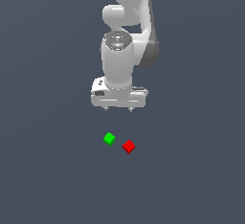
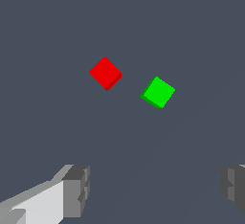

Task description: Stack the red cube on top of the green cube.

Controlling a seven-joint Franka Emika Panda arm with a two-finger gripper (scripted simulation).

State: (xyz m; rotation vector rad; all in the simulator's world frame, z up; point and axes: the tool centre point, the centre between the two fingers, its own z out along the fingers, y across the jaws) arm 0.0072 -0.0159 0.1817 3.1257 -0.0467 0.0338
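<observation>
**No writing to be read**

From where I stand, nothing here carries a letter, number, brand or sign. The red cube (image 1: 128, 146) and the green cube (image 1: 109, 138) have plain faces, the white arm (image 1: 117, 60) shows no marking I can make out, and the dark grey surface (image 1: 48, 170) bears no label.

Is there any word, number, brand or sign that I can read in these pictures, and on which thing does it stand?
None: no text, number or sign shows in either view.
The red cube has plain faces.
The green cube has plain faces.
The arm and its open gripper carry no readable marking.
</observation>
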